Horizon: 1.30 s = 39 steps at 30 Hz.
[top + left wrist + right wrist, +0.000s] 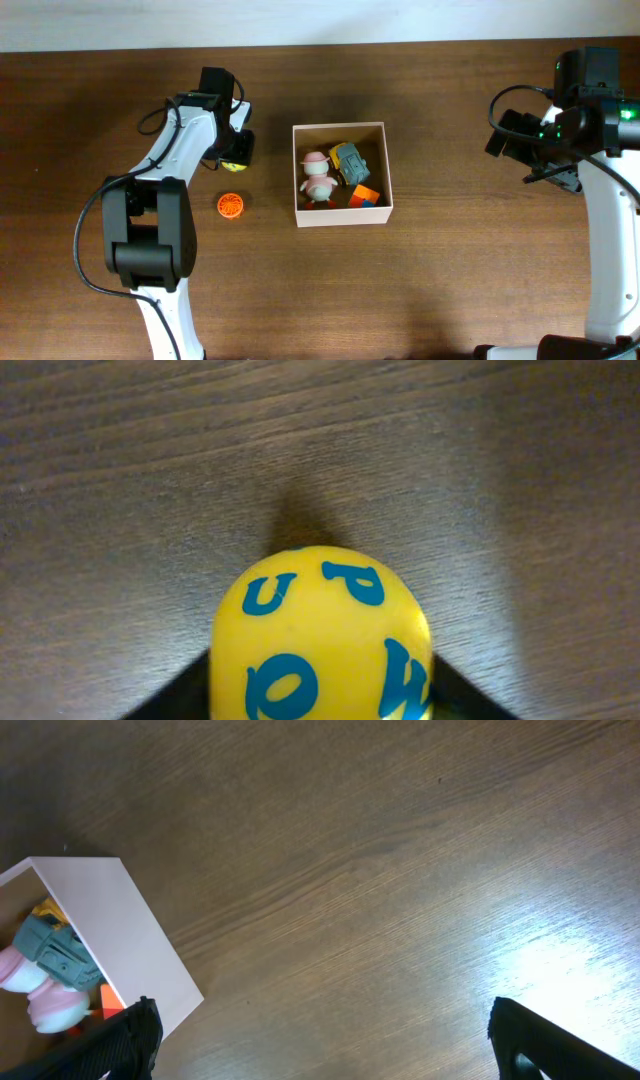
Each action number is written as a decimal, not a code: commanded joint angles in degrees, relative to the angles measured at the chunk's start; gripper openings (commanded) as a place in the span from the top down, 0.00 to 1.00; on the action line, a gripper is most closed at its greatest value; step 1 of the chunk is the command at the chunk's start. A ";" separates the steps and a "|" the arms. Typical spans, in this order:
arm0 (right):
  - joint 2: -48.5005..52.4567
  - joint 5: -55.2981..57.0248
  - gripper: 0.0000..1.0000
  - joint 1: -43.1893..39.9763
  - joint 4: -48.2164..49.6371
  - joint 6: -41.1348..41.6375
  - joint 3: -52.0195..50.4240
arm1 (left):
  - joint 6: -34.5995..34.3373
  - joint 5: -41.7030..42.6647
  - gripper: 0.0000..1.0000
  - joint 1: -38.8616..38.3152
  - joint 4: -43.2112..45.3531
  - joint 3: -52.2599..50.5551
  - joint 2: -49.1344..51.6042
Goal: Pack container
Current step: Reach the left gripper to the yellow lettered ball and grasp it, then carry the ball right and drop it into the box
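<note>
1. Disc, orange and round [230,205], lies on the dark wooden desk [450,270].
2. Left jaws, just beyond it, grasp a yellow ball with blue letters [320,640].
3. Square white-walled cardboard container [340,126] sits mid-desk, holding a pink pig figure [317,177], a grey-blue toy car [349,160] and an orange block [364,195].
4. Right jaws, far right, are spread apart.

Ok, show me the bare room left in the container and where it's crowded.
In the overhead view, the container has bare floor along its top wall and in the top-right corner, above the blue-grey toy. Middle and bottom are crowded by that toy, the pink figure and the orange block. The left claw holds the yellow ball.
</note>
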 commanded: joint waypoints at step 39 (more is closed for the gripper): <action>0.35 -0.33 0.01 -0.33 0.00 0.28 -0.11 | -7.58 3.13 0.52 -23.47 -26.58 19.15 -3.04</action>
